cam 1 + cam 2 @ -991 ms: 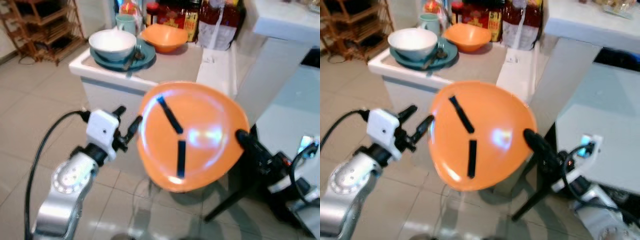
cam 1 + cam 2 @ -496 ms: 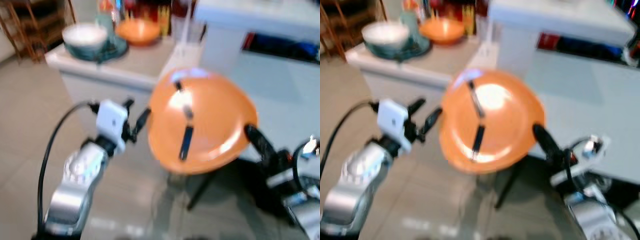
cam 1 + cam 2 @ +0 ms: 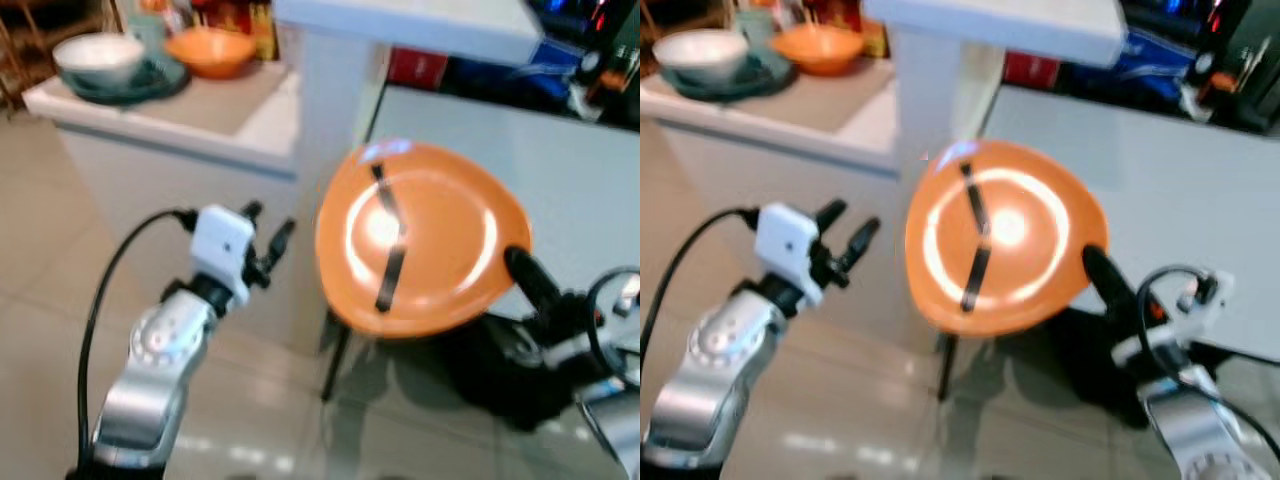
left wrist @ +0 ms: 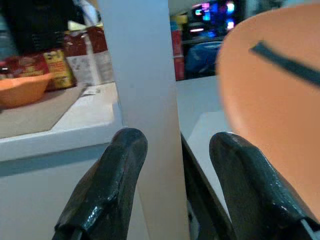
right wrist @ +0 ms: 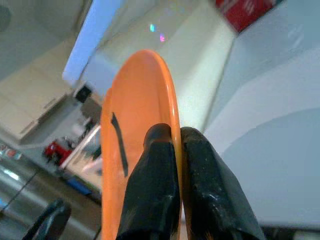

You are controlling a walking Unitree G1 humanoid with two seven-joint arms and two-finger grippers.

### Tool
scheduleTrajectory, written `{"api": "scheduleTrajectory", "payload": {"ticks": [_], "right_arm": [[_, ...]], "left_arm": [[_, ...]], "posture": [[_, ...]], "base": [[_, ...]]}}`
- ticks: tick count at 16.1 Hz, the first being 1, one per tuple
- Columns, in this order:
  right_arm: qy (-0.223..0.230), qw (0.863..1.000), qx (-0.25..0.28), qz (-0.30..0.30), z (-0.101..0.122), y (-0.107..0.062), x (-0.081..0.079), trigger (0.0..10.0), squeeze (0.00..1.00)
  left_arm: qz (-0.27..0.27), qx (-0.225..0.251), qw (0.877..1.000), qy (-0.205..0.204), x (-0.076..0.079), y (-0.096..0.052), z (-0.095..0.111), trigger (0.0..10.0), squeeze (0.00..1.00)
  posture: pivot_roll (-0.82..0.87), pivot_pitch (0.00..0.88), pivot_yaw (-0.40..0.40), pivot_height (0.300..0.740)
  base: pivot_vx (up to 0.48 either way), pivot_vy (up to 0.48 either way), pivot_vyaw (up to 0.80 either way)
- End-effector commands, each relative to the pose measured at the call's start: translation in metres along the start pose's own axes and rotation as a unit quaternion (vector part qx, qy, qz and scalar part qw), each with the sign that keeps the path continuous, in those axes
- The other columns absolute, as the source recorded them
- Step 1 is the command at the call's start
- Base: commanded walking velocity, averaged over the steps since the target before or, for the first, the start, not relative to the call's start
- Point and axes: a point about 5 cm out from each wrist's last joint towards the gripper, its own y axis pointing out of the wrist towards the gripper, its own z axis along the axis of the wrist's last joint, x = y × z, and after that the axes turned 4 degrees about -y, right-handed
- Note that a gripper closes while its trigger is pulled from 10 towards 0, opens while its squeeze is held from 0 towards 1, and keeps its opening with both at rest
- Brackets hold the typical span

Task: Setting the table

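I hold an orange plate [image 3: 430, 240] with two black strips on its face, tilted toward me in mid-air. My right gripper [image 5: 176, 137] is shut on the plate's rim [image 5: 170, 100], one finger [image 3: 530, 280] lying over its right edge. My left gripper [image 3: 268, 232] stands open and empty just left of the plate, not touching it. In the left wrist view its two black fingers [image 4: 125, 165] are spread apart, with the plate [image 4: 280, 110] beside them.
A white counter [image 3: 200, 110] at the back left carries a white bowl [image 3: 98, 55] on a teal plate and an orange bowl [image 3: 210, 48]. A pale grey table [image 3: 560, 140] stretches behind the plate. A white pillar [image 3: 330, 110] stands between them. Tiled floor lies below.
The camera has swung to the right, so the counter slid left and the grey table came into view. The plate stays in my right gripper; the left gripper remains open.
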Motion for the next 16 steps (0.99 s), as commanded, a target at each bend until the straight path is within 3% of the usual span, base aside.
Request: {"api": "scheduleTrajectory", "payload": {"ticks": [1,5,7,16], "right_arm": [[-0.016,0.999,0.029,-0.03,0.009,-0.001,0.006,10.0,0.0],[-0.074,0.986,0.082,-0.123,0.019,0.015,0.011,10.0,0.0],[-0.062,0.98,0.112,-0.152,0.028,0.025,0.01,10.0,0.0],[-0.078,0.971,0.104,-0.203,0.028,0.045,0.017,10.0,0.0]], "left_arm": [[0.003,0.005,1.0,0.005,0.003,0.006,0.002,10.0,0.0],[0.04,0.012,0.999,0.02,-0.005,0.014,0.006,10.0,0.0],[0.04,0.019,0.999,0.022,-0.004,0.022,0.009,10.0,0.0],[0.033,0.025,0.999,0.035,-0.003,0.031,0.013,10.0,0.0]], "posture": [[0.02,0.032,-0.011,0.74],[0.02,0.032,0.001,0.74],[0.02,0.043,0.002,0.74],[0.02,0.053,0.005,0.74]], "base": [[0.0,-0.48,0.0],[0.0,-0.48,0.0],[0.0,-0.48,0.0],[0.0,-0.48,0.0]]}}
